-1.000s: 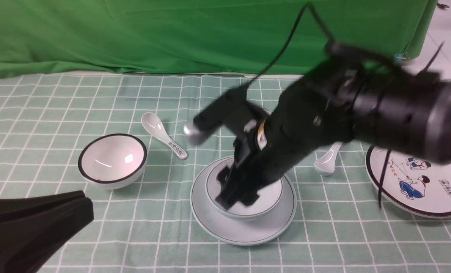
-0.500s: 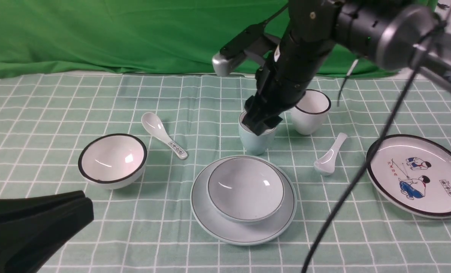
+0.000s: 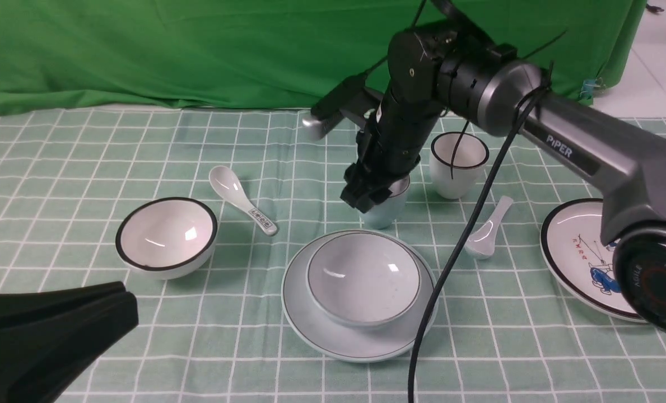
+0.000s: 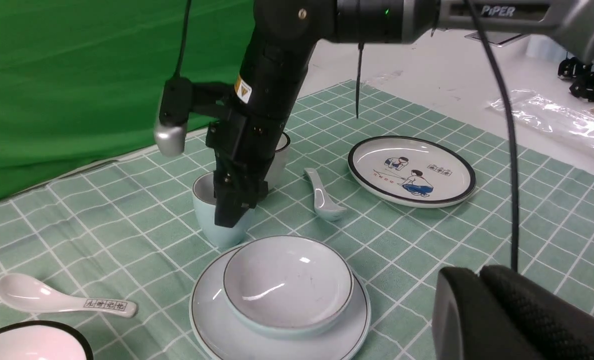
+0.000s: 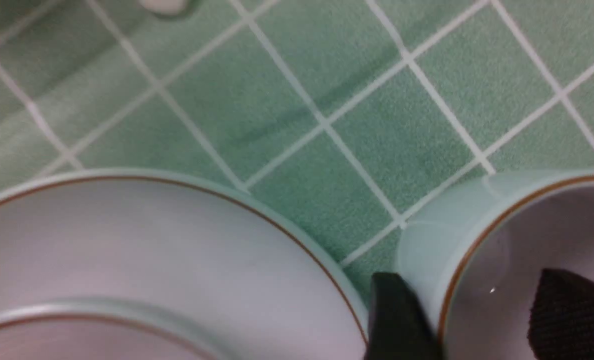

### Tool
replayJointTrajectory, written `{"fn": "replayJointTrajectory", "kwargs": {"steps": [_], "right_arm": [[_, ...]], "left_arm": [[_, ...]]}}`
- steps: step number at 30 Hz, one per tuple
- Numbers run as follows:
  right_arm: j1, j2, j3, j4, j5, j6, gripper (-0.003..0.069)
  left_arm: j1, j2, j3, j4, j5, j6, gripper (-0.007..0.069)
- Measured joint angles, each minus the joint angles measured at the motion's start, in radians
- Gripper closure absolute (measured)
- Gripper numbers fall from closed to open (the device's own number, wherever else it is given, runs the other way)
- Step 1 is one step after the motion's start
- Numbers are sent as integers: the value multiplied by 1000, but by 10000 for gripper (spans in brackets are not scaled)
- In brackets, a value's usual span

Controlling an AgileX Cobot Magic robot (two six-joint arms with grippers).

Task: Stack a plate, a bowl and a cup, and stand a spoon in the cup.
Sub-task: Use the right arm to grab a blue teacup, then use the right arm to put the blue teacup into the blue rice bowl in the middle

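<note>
Three views, one blue-green cup point(image 3: 386, 211).
Front faces forward, left wrist sidelong, right wrist close above the right gripper point(image 5: 476, 310).

Pale blue-green cup point(image 3: 386, 215) with a thin brown rim line; the plate point(image 3: 310, 330) and bowl point(image 3: 363, 280) match it, with darker rim lines. The surface point(image 3: 58, 168) is green, gridded in white.

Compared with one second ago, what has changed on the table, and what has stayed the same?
The right claw left the bowl, swung back to the cup and lowered over its rim, one finger inside, one outside, not yet closed. The cup is not lifted. Bowl, plate and left claw stayed put.
</note>
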Motion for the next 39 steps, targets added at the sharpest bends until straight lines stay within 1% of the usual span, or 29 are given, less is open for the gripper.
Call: {"fn": "replayJointTrajectory", "kwargs": {"steps": [1,3,7,8,15,17,18,19,20,23,24,27,29,34,39], "right_arm": [[-3,4,0,0,0,-1,294],[-4,8,0,1,0,-1,370],[-4,8,0,6,11,-1,566],[-4,8,0,5,19,-1,573],[-2,-51,1,4,105,-1,573],[14,-146,1,0,162,38,573],[24,-175,6,-2,167,63,573],[24,-183,9,-2,167,63,573],[44,-235,33,-3,167,92,573],[102,-335,159,-3,166,114,573],[107,-343,178,-3,166,114,573],[176,-360,324,6,138,115,573],[199,-343,392,14,74,127,573],[204,-291,414,9,26,162,573],[204,-255,418,8,3,165,573]], "left_arm": [[0,0,0,0,0,0,607],[0,0,0,0,0,0,607],[0,0,0,0,0,0,607],[0,0,0,0,0,0,607],[0,0,0,38,0,0,607],[0,0,0,48,0,0,607],[0,0,0,49,0,0,607],[0,0,0,50,0,0,607],[0,0,0,50,0,0,607],[0,0,0,52,0,0,607],[0,0,0,52,0,0,607],[0,0,0,52,0,0,607],[0,0,0,52,0,0,607],[0,0,0,52,0,0,607],[0,0,0,52,0,0,607]]}}
